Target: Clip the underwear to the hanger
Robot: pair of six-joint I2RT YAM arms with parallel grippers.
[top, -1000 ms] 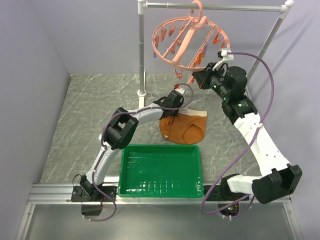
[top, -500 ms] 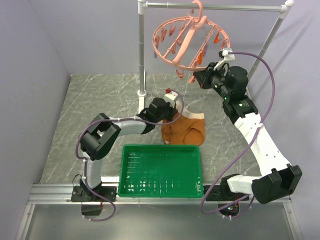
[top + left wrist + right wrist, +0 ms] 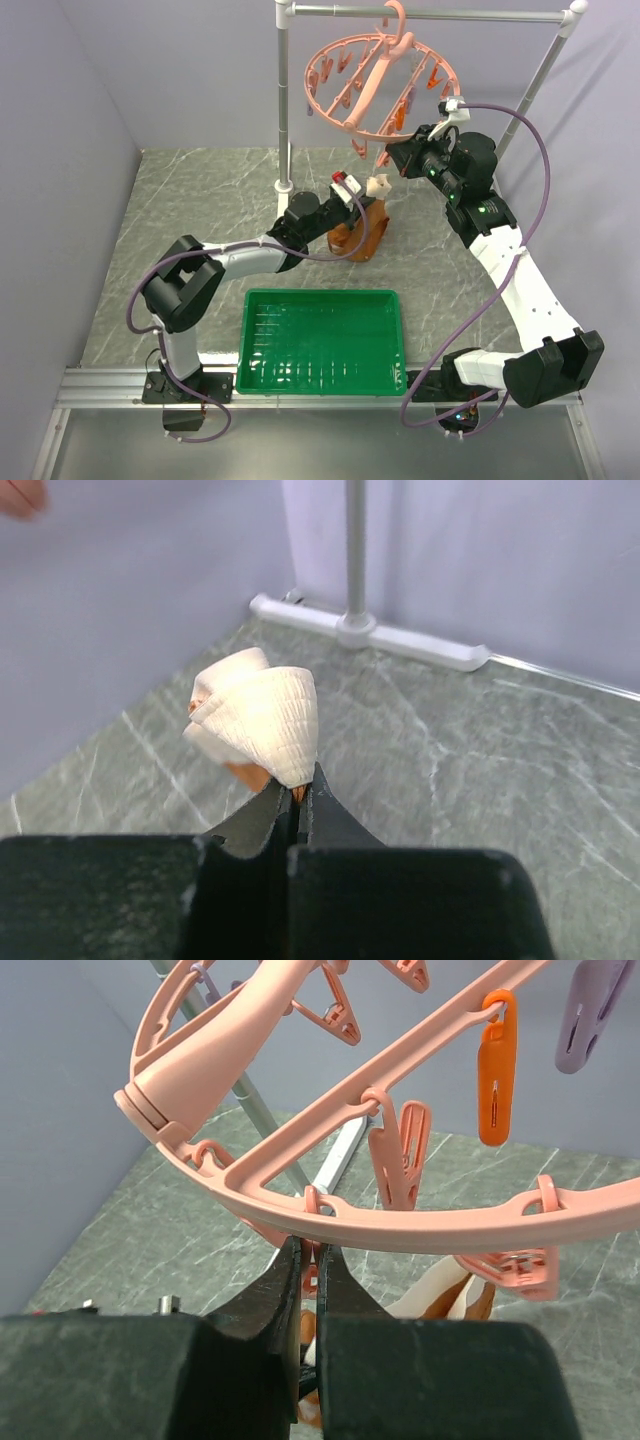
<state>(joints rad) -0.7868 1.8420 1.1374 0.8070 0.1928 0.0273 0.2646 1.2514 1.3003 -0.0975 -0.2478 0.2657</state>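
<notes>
Rust-orange underwear [image 3: 265, 720] between left gripper's [image 3: 300, 792] tight jaws.

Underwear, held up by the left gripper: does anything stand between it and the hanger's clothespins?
Nothing visible does. The underwear hangs from the left gripper below the hanger rim, open air between. The right gripper is shut on a clothespin there, beside the path, not across it.

I have two grippers: the left gripper [image 3: 300, 792] and the right gripper [image 3: 311, 1260]. I count one underwear [image 3: 362, 230], one hanger [image 3: 372, 80], one tray [image 3: 320, 297] and one rack [image 3: 430, 14]. The pegs [image 3: 497, 1070] are many and overlap too much to count.
</notes>
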